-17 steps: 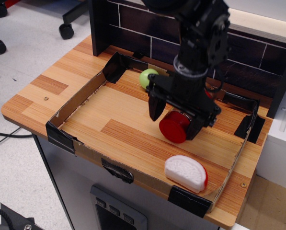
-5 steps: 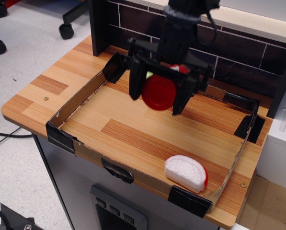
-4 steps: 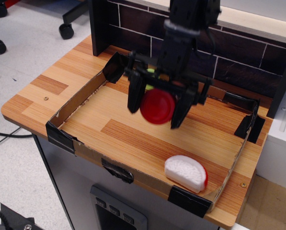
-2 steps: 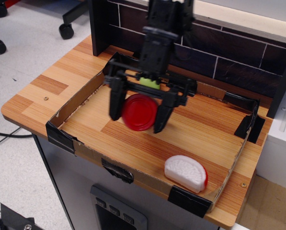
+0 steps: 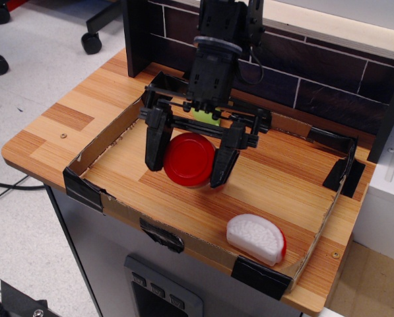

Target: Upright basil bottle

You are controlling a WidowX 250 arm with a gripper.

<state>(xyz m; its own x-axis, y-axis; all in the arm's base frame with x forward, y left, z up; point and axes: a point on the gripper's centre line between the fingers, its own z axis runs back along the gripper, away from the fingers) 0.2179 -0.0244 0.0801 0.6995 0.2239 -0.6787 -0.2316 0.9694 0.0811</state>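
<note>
Red cap of the basil bottle (image 5: 189, 159) is clamped between gripper (image 5: 187, 162) fingers, low over the cardboard tray (image 5: 111, 137) on the desk (image 5: 48, 125). Green toy (image 5: 206, 117) is partly hidden behind; white slice (image 5: 256, 238) lies front right. No label text is readable.

The bottle (image 5: 189, 160) shows mostly its wide red cap, a round disc facing up toward the camera. The body under the cap is almost hidden, so its label can't be made out. It sits low over the tabletop (image 5: 276, 188), left of centre.
</note>
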